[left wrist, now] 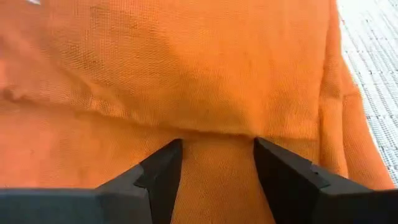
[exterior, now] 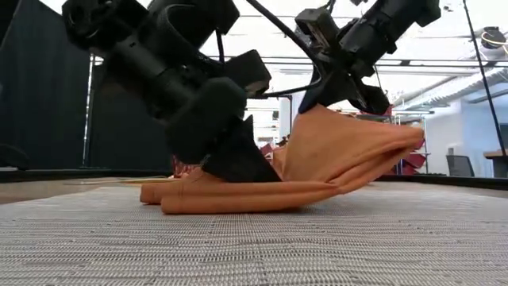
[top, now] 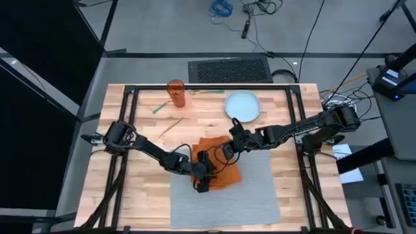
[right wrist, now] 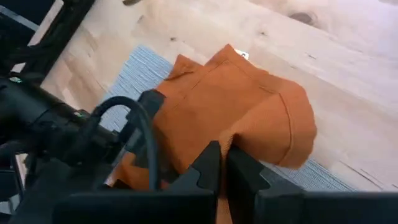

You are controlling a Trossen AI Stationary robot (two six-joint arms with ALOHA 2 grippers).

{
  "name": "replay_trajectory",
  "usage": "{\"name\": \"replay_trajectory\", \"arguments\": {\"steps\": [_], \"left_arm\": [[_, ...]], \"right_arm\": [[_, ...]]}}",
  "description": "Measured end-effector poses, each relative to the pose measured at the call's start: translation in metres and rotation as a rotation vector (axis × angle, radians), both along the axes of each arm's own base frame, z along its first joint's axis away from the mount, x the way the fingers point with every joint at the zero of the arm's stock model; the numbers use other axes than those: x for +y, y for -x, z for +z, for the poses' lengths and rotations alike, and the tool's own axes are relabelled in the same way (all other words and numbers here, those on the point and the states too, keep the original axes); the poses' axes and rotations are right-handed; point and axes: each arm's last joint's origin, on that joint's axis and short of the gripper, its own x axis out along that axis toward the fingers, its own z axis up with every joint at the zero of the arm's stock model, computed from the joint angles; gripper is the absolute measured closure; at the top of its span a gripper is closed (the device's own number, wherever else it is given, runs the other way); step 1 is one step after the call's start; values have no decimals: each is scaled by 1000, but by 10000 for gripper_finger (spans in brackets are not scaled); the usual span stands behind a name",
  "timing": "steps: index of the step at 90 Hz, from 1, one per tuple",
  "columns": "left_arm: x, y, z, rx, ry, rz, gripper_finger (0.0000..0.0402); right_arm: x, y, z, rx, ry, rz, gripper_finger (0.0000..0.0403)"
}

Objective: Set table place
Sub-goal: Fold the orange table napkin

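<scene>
An orange cloth napkin [top: 220, 164] lies on the far part of the grey woven place mat [top: 224, 195], on the wooden table [top: 143, 195]. One flap [exterior: 349, 147] of it is raised off the lower layer. My right gripper [right wrist: 225, 149] is shut on that flap, above the napkin's far side [top: 229, 144]. My left gripper [left wrist: 217, 149] stands open on the napkin's near left part [top: 203, 179]. A round pale plate [top: 242, 105] sits on the table beyond the mat. My left gripper touches the napkin's lower layer [left wrist: 217, 180] with its open fingertips [exterior: 238, 168], coming down from above and from the table's left. Cloth fills the gap between the two fingers, and a hem [left wrist: 217, 133] runs just past the tips. That layer lies flat on the mat. My right gripper pinches the edge of the raised flap [right wrist: 233, 138] between its two shut fingers, slanting down from the table's far right. The flap is lifted clear of the lower layer and bulges out to a rounded fold [exterior: 401, 147]. The rest of the napkin lies on the mat.
An orange tumbler [top: 176, 93] stands at the far left of the table, with a green-handled utensil [top: 159, 108] and a thin stick [top: 170, 127] near it. A black frame [top: 127, 130] edges the table. The near half of the mat [top: 227, 208] is bare.
</scene>
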Motion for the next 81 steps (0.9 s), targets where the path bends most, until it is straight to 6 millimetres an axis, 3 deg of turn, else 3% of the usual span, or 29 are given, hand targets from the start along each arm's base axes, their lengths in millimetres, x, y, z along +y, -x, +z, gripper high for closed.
{"name": "replay_trajectory", "arguments": {"steps": [42, 81], "left_arm": [[20, -8, 8, -59, -36, 48, 217], [17, -1, 3, 25, -50, 52, 217]], "right_arm": [[0, -10, 20, -69, 46, 13, 403], [-3, -8, 9, 24, 42, 1, 403]]}}
